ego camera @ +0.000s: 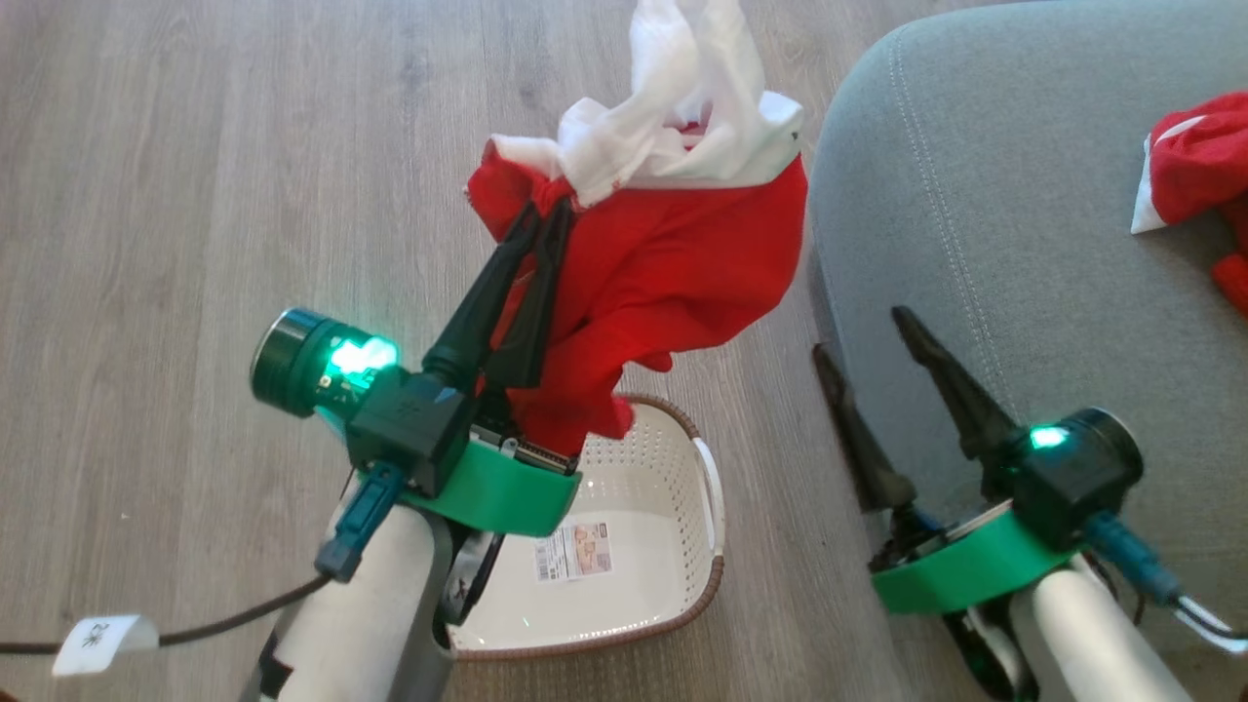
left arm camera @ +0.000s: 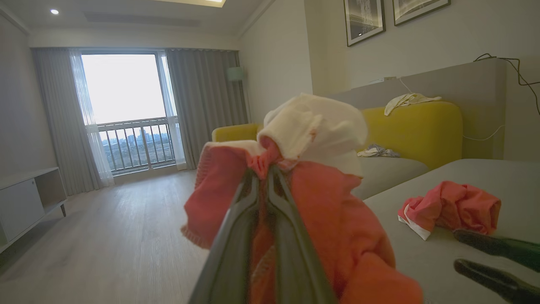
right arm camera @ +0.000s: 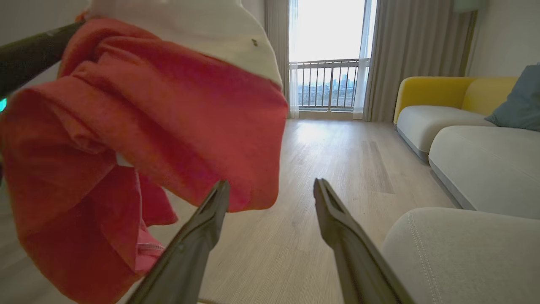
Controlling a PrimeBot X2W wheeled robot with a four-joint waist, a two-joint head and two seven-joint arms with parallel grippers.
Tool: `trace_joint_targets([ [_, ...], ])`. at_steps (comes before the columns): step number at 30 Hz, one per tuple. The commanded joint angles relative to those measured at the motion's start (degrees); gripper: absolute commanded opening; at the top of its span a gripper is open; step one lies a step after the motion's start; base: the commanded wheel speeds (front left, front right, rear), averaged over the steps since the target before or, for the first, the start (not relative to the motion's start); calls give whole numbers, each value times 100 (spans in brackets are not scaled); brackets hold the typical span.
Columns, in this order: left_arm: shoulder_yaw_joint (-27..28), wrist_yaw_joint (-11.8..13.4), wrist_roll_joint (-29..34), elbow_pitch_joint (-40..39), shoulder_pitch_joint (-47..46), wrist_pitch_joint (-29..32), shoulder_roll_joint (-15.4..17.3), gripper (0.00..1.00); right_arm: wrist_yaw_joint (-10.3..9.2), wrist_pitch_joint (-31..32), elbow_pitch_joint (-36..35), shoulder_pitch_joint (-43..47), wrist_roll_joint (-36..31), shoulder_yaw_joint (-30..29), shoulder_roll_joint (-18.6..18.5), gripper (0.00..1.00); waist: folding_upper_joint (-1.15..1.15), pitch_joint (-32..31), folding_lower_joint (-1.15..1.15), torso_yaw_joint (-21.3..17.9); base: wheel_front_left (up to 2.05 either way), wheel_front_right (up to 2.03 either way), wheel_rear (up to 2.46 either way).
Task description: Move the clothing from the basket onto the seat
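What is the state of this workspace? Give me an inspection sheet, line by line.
Surface: wooden floor; grey-green seat at the right.
Job's things: one red-and-white garment lifted above the basket; second garment lies on the seat; basket's visible part holds no clothing.
Clutter: pale cloths on the yellow sofa.
End effectors: left end effector shut on the red-and-white garment; right end effector open, holding nothing, at the seat's edge.
Cables: dark tagged cable trailing from the left arm over the floor.
Surroundings: balcony window, curtains, framed pictures.

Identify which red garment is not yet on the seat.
The garment held aloft by the left gripper; the other garment lies on the seat.
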Motion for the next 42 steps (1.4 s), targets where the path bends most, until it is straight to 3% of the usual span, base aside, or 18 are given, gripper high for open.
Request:
trace_joint_targets([
  [1,134,-23,-27,-184,-368,-27,-3,0,40,4,-236,-189,-96,182,-100,100,0,2,0,-6,0,0,0],
  [10,-74,-27,-112,-36,-450,-27,-4,0,40,4,-516,-483,-1075,852,-332,100,0,0,0,-17,0,0,0],
  [23,-507,-13,-219,-77,-518,-27,-5,0,40,4,-180,-948,-1966,1304,-313,100,0,-50,0,130,0,0,0],
  [42,-1157,-217,-379,221,-463,-27,-5,0,40,4,-227,-1048,-2156,1088,81,100,0,-131,0,278,0,0,0],
])
